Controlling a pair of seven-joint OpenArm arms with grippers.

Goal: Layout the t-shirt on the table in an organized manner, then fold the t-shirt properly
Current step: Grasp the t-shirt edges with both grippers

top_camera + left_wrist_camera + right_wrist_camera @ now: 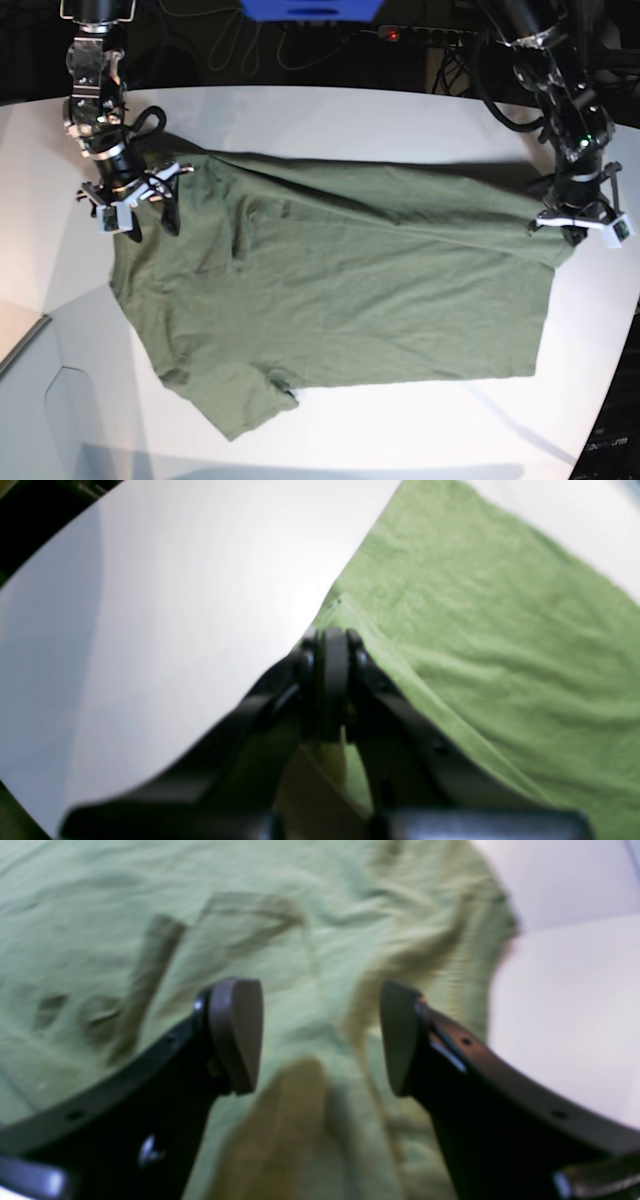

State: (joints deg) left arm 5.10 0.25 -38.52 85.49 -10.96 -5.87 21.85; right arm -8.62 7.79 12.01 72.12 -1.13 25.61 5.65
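Note:
The olive-green t-shirt [350, 280] lies spread across the white table [350, 110], with its collar toward the left and one sleeve [235, 400] near the front. At the shirt's right corner my left gripper [578, 232] is shut on the cloth. The left wrist view shows its fingers pressed together [334, 635] on the t-shirt's edge [475, 630], which rises in a ridge off the table [175, 605]. My right gripper [140, 212] stands open over the shirt's upper left part. Wrinkled t-shirt cloth [310, 940] shows between its spread pads [235, 1035], but whether they touch it is unclear.
Cables and a blue object [310, 8] lie beyond the table's curved far edge. Bare table [575, 1015] shows beside the shirt in the right wrist view. A dark gap [30, 520] borders the tabletop in the left wrist view.

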